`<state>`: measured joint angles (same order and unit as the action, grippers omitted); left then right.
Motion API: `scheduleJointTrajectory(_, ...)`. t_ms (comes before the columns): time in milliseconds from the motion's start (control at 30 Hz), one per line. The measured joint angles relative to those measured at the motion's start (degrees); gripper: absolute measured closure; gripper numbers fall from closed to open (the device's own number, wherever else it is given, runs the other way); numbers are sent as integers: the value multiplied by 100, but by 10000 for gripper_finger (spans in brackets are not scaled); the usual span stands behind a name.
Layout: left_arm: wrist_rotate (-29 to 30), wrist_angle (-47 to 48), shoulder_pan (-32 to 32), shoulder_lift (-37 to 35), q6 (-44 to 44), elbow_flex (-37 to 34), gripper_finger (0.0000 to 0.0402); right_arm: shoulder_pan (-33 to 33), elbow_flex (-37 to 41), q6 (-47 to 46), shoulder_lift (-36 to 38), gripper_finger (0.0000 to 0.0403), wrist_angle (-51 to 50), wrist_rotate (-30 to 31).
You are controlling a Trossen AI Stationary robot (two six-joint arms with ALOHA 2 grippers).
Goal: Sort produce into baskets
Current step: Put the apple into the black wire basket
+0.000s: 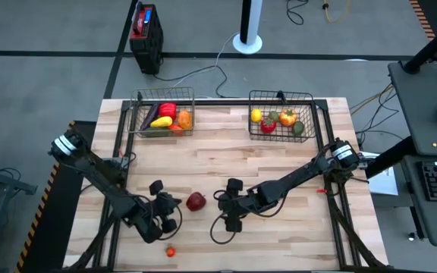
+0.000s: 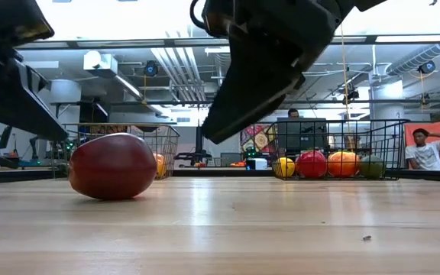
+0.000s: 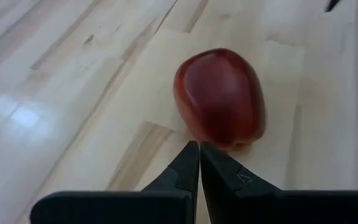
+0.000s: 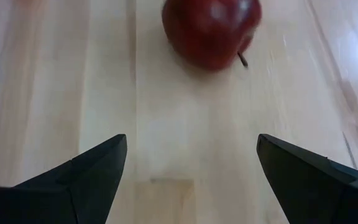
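Note:
A dark red apple [image 1: 196,201] lies on its side on the wooden table, between my two grippers; it also shows in the low view [image 2: 113,165]. My left gripper [image 1: 174,202] is shut, its tips [image 3: 199,149] right at the apple's side [image 3: 219,99]. My right gripper [image 1: 223,199] is open and empty, low over the table, with the apple [image 4: 211,28] ahead of its fingers and apart from them. Two wire baskets stand at the far edge: the left basket [image 1: 136,114] and the right basket [image 1: 309,114], each holding several produce pieces. My left gripper's shut fingertips [image 3: 191,155] stand at the apple's upper side, slanting down from the table's left. I cannot tell whether they touch it. The apple rests on the table.
A small red-orange piece [image 1: 171,252] lies near the table's front edge, beside my left arm. The table's middle, between the apple and the baskets, is bare wood [image 1: 226,155]. A person [image 2: 426,149] sits in the room beyond the table.

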<state>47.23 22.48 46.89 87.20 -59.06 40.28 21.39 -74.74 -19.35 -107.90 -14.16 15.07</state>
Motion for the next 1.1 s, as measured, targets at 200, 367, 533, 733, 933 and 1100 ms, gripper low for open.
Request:
scheduleJointTrajectory(200, 19, -63, -254, 296, 6, -16, 402, -15, 0, -262, -2, 51, 245, -6)
scheduleJointTrajectory(367, -11, -334, -334, 511, 46, -19, 402, 31, 13, -286, -2, 51, 236, -45)
scheduleJointTrajectory(533, -12, -672, -360, 809, 55, -25, 402, 50, 17, -271, -7, 51, 202, -50)
scheduleJointTrajectory(733, -184, -1269, -375, 1049, 252, 39, 402, 56, 20, -274, -9, 51, 169, -48)
scheduleJointTrajectory(933, -127, -1806, -430, 1230, 418, 108, 401, 74, 22, -325, -9, 51, -62, -48)
scheduleJointTrajectory(1100, -133, -2518, -500, 1556, 676, 107, 401, 72, 24, -729, -9, 51, -224, -1)
